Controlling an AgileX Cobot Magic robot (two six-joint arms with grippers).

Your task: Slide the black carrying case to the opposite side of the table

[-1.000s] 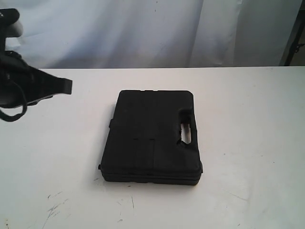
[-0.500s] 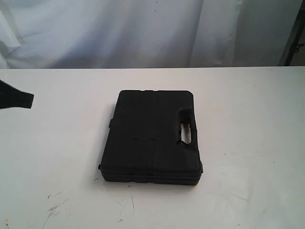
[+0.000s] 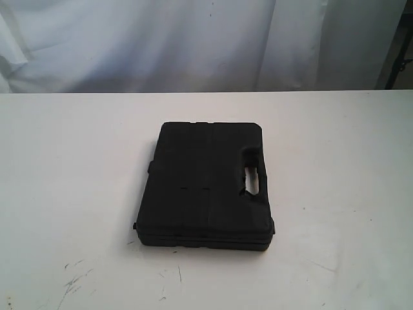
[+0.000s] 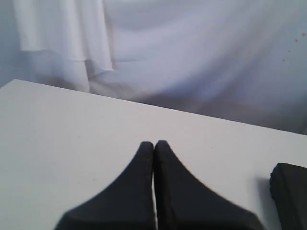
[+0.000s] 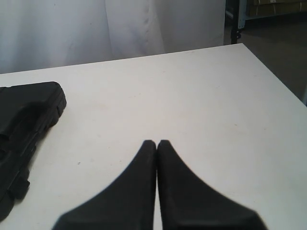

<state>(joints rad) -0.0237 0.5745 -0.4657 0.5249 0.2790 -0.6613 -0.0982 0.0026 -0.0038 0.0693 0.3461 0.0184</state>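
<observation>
The black carrying case (image 3: pixel 205 194) lies flat on the white bench (image 3: pixel 335 142), in its middle stretch and well clear of the far edge. Its handle slot (image 3: pixel 250 177) faces the right-hand edge as the exterior view sees it. The lid is so dark that its ribs and seams barely show, and the latches cannot be made out with any certainty. The near edge of the bench is cut off below the frame, just past some scuff marks (image 3: pixel 74 278) towards the near left corner. A white curtain (image 3: pixel 193 39) hangs behind the far edge.

Each tool shows only in its own wrist view, and only as two dark fingers whose bases blur out of the picture. The left tool (image 4: pixel 154 143) is closed tight, fingertips pressed together with nothing between them, above bare bench. Only one corner of the case (image 4: pixel 290 191) enters that view, the rest cut off by the border. It sits off to the side of the tips, apart from them, with bare bench between.

The right tool (image 5: pixel 157 143) is likewise pinched closed on nothing, over bare bench well short of the far corner. Here a longer piece of the case (image 5: pixel 24 115) shows, one rounded corner and part of the lid, the remainder cropped. It also lies to the side of the tips, not touching them.
</observation>
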